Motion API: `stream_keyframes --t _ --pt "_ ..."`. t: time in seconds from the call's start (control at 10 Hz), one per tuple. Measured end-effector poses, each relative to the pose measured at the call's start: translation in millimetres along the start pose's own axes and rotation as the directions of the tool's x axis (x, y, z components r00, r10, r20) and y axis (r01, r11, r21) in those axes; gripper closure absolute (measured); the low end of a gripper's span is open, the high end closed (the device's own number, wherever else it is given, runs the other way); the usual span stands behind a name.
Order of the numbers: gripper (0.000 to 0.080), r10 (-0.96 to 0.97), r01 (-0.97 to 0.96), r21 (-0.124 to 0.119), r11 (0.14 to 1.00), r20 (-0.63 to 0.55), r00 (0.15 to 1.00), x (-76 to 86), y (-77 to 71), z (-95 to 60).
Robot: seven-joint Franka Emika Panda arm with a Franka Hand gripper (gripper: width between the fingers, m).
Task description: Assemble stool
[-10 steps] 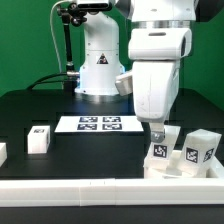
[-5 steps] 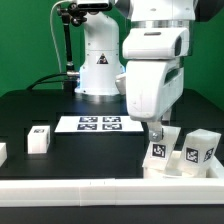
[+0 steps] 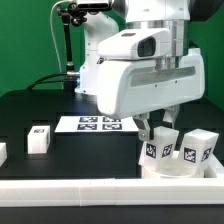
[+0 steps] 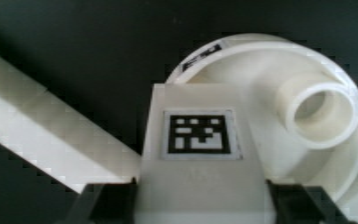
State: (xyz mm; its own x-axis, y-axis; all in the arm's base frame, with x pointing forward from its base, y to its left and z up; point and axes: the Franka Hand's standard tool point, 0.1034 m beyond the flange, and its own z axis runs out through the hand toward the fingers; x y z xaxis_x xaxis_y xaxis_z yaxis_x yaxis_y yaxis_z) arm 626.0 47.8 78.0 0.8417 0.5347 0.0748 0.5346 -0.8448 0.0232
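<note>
**Gripper clamped on a leg block at the seat**

I saw the gripper (image 3: 155, 128) closed on a leg block (image 3: 156, 147). In the wrist view its fingers (image 4: 108, 205) pressed against the block's two sides, with the tag facing the camera. The block leaned slightly at the edge of the round seat (image 3: 178, 170), on the exterior view's right. I could not tell whether it touched the seat. A second leg block (image 3: 198, 150) stood just beside it. A third leg block (image 3: 38, 139) sat well apart on the black table (image 3: 30, 110), near the marker board (image 3: 100, 124).
</note>
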Motion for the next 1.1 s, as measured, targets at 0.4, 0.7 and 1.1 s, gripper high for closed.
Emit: stream_keyframes --t 0.4,0.7,1.1 --pt "0.0461 0.288 -0.288 -0.001 0.958 -0.011 0.958 1.0 -0.2 -0.2" --pt "0.0461 0.471 -0.471 0.007 0.882 -0.012 0.882 1.6 -1.0 -0.3" --pt "0.0461 0.729 -0.729 0.011 0.684 -0.030 0.684 2.7 -0.5 0.0"
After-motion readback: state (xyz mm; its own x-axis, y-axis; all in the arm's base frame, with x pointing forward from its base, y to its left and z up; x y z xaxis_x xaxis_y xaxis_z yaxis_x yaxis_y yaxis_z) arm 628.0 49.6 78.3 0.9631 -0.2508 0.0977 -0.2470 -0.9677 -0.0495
